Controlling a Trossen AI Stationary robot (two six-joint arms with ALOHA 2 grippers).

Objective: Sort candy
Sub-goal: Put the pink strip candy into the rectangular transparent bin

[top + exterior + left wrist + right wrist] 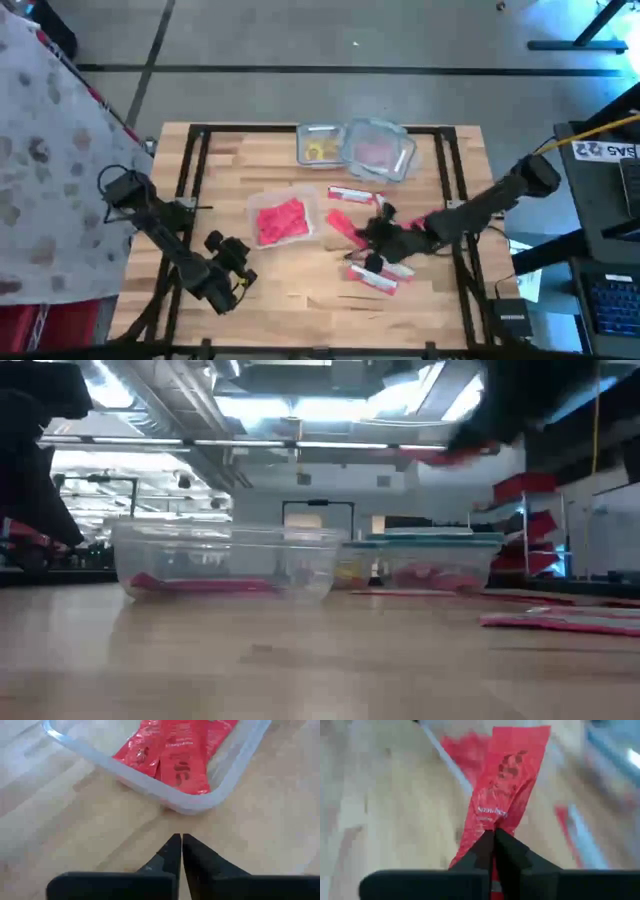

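You've got the right gripper (493, 836) with its jaws pressed together on the lower end of a red packet (507, 790), and most of the packet stands up past the jaws, so it's a pinch near one short edge rather than the middle. These things look like flat foil sachets: very light, floppy, a bit slick, so I'd expect the free end to flap or droop when you swing the arm. A grip close to an end like yours is probably fine for something this light, but go easy on fast moves or it could slide out. In the high view the right gripper (383, 228) sits over the loose packets (372, 280) that lie flat on the surface (300, 310) around and just under the jaws, with the tub of red packets (283, 220) off to the side towards the other arm. Picking the flat ones is the fiddly bit, I reckon: catch an edge or corner, not the face. Your left gripper (177, 851) waits with jaws closed on nothing, just short of the corner of that tub (195, 806), red packets inside it right ahead.
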